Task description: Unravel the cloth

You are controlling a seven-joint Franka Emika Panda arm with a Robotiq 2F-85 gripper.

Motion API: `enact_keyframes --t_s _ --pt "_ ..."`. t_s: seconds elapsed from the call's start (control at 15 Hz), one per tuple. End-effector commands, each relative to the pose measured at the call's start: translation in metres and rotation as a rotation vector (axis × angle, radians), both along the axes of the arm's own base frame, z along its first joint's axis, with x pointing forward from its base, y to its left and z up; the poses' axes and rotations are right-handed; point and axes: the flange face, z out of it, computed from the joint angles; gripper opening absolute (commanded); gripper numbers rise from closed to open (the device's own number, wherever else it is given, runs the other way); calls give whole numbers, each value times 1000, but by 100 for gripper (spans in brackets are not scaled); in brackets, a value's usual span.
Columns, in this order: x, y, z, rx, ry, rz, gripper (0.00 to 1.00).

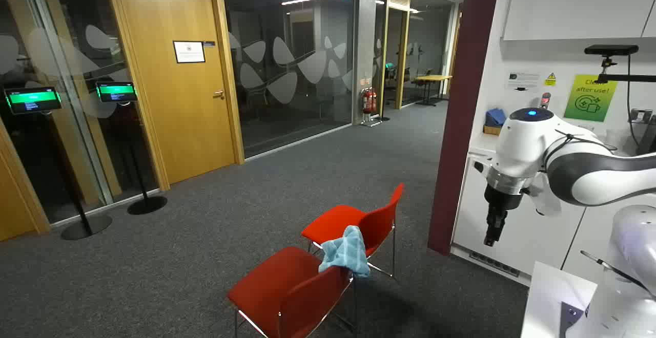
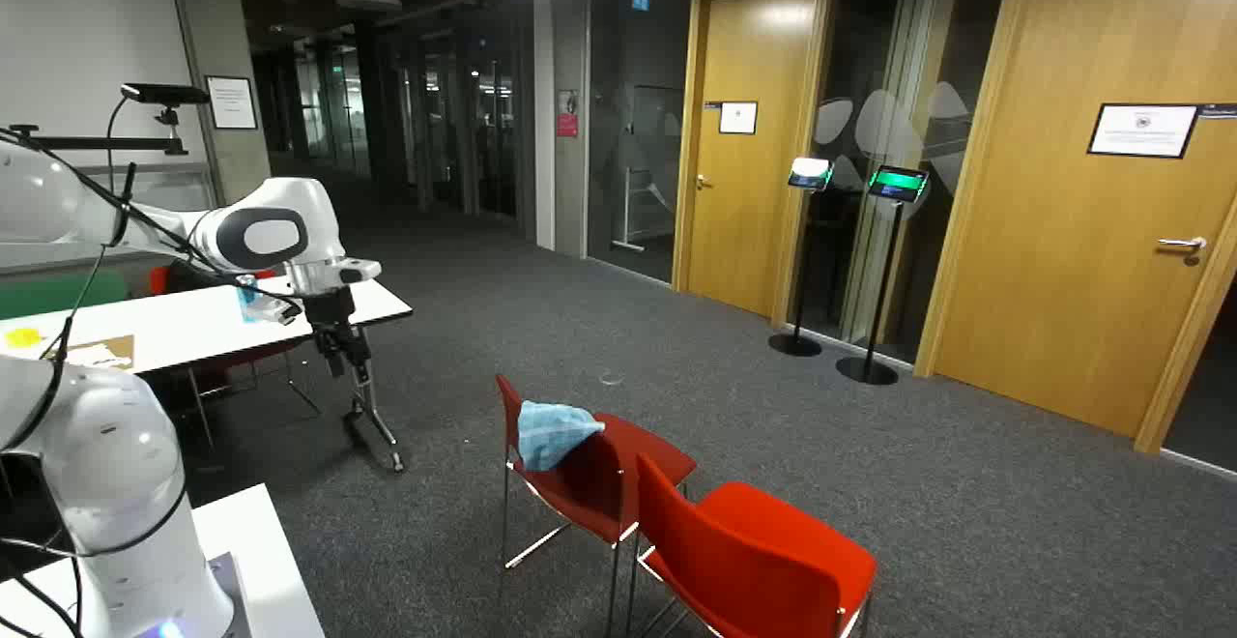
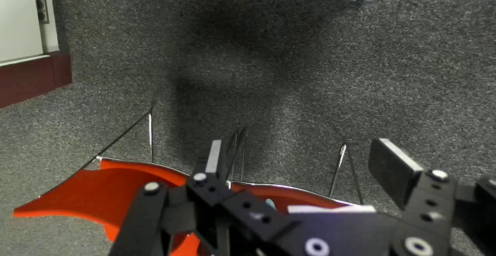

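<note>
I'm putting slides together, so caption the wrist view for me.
Open fingers over grey carpet, with two red metal-framed chairs and just a sliver of light-blue cloth in sight.

In an exterior view there's a wooden door (image 1: 174, 107) at like 10 o'clock, two green-lit screens (image 1: 117, 92) nearer 9, red fire extinguisher (image 1: 369, 100) around 1, green poster (image 1: 589, 97) just shy of 3.

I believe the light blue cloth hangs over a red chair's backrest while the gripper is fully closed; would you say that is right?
Not quite: the gripper is open, its fingers wide apart, as the wrist view shows. The light blue cloth does hang over a red chair's backrest.
</note>
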Motion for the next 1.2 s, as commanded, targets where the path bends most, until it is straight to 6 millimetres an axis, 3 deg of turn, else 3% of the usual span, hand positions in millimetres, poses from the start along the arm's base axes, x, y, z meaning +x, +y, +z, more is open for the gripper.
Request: enact_keyframes --t_s 0.0,0.33,0.73,1.13 --pt "0 0 0 -1 2 0 100" --pt "14 6 11 18 -72 0 100" --pt "52 14 28 74 -228 114 100" --pt "105 1 6 74 -143 360 100"
